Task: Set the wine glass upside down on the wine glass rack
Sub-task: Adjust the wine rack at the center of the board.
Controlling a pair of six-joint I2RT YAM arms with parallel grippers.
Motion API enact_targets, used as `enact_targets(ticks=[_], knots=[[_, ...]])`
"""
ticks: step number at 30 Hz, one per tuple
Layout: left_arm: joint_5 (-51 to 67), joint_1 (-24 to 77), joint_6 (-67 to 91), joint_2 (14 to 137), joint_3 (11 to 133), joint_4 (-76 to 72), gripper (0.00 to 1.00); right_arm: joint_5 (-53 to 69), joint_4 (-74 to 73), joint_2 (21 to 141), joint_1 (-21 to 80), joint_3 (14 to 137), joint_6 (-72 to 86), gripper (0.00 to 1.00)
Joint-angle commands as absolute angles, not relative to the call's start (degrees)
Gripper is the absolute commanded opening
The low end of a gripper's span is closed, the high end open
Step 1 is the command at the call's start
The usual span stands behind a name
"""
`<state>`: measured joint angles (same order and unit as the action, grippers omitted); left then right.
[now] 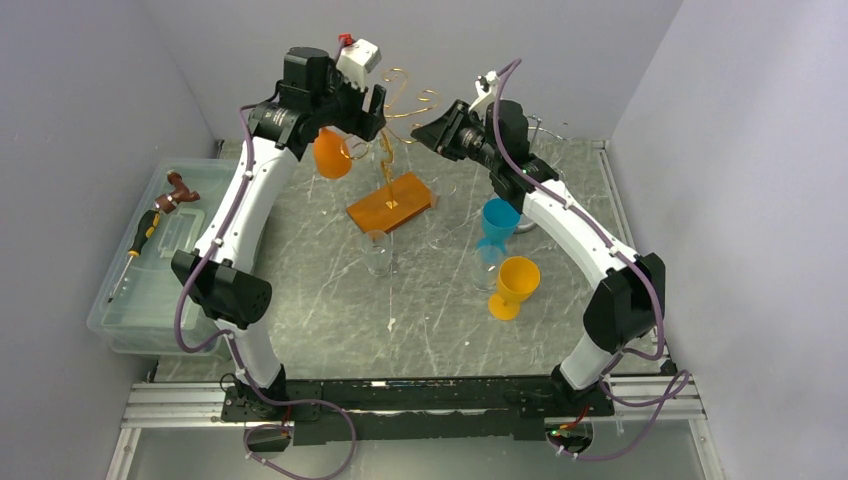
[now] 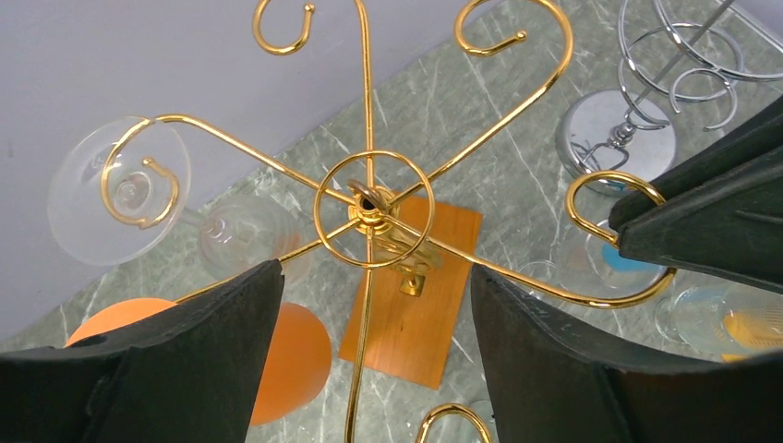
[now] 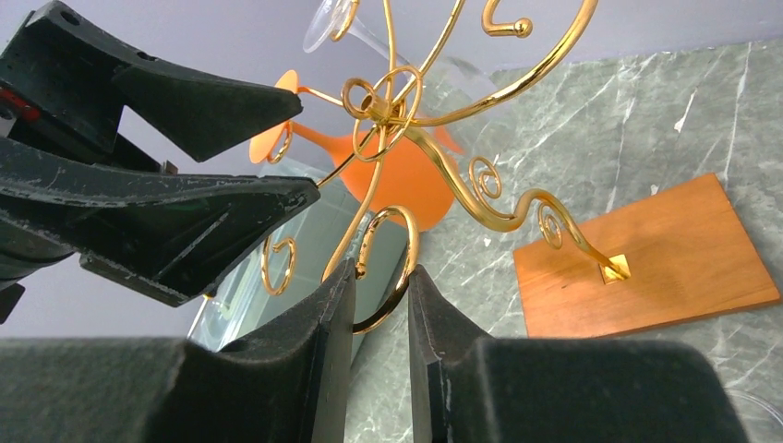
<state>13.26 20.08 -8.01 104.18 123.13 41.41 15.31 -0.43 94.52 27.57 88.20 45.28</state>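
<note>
The gold wire wine glass rack (image 1: 392, 150) stands on a wooden base (image 1: 392, 205) mid-table. An orange wine glass (image 1: 332, 153) hangs upside down from one of its left hooks; its bowl (image 2: 294, 360) shows below the arms, and in the right wrist view the same orange wine glass (image 3: 399, 177) hangs behind the hub. A clear glass (image 2: 120, 189) hangs on another hook. My left gripper (image 2: 374, 272) is open above the rack's hub (image 2: 369, 210), holding nothing; from above, the left gripper (image 1: 362, 115) sits just right of the orange glass. My right gripper (image 3: 380, 272) is shut on a gold hook loop (image 3: 392, 231); it (image 1: 420, 130) reaches in from the right.
On the table stand a clear glass (image 1: 378, 252), a blue glass (image 1: 497, 222), a yellow-orange glass (image 1: 515, 285) and a chrome wire rack (image 2: 617, 129). A clear plastic bin (image 1: 140, 300) with a screwdriver (image 1: 140, 240) sits at the left edge. Walls close in behind.
</note>
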Motion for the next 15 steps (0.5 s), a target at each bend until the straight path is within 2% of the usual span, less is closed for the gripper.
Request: enact_targets(ticks=[1,10,15], knots=[[10.77,20.3,-7.35,102.22,123.08,39.29,0.77,13.81,1.77,92.44,27.76,86.49,43.58,0.0],[14.08,20.3,-5.02,106.74,125.54,37.65,0.61,13.71,2.41,91.18,27.95,84.95,44.47,0.0],[17.61,20.3,-2.77,108.88,127.52,39.73,0.58,13.58,2.43,91.45,28.87,85.55,44.56,0.0]])
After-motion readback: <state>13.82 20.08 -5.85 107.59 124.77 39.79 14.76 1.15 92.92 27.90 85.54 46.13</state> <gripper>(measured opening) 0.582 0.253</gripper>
